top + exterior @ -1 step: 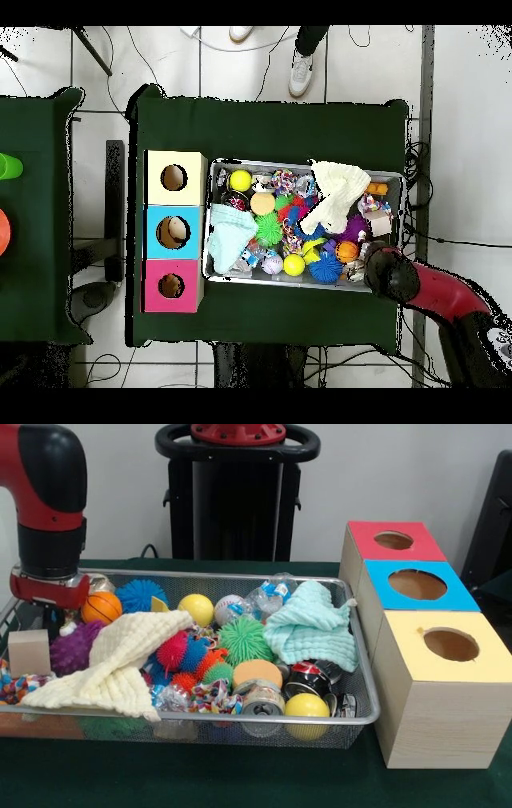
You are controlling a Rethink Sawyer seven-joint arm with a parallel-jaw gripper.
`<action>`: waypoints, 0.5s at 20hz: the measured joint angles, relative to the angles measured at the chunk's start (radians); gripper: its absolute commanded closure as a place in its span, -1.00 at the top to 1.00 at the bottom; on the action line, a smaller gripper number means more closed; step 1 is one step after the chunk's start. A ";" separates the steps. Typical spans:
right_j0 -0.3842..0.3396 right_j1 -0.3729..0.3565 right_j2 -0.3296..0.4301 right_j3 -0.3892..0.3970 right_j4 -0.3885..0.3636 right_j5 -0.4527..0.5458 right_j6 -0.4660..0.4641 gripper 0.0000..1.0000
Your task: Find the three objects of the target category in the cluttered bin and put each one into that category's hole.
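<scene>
A wire mesh bin [200, 718] holds a jumble of toys. Among them are two yellow balls [196, 609] [307, 706], a baseball [228, 608], a small basketball [102, 607], and spiky balls in blue [140, 594], green [245, 638] and purple [74, 648]. A cream cloth [120, 660] and a mint cloth [310, 626] lie over part of the heap. My gripper [44, 614] hangs at the bin's left end, behind a wooden block [30, 652] and beside the basketball; its tips are hidden. In the overhead view the gripper [385, 272] sits over the bin's right end.
Three wooden boxes with round holes stand beside the bin: red-topped [392, 542], blue-topped [416, 586], yellow-topped [450, 644]. Cans [262, 700] and an orange disc [258, 673] lie near the bin's front. A person's shoe [300, 75] shows beyond the table in the overhead view.
</scene>
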 measured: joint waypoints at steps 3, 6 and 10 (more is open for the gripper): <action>0.013 0.000 -0.005 0.000 0.000 0.000 0.000 -1.00; 0.035 -0.001 -0.013 -0.004 0.001 0.012 0.000 -1.00; 0.109 -0.008 -0.034 -0.039 0.029 0.119 0.000 -1.00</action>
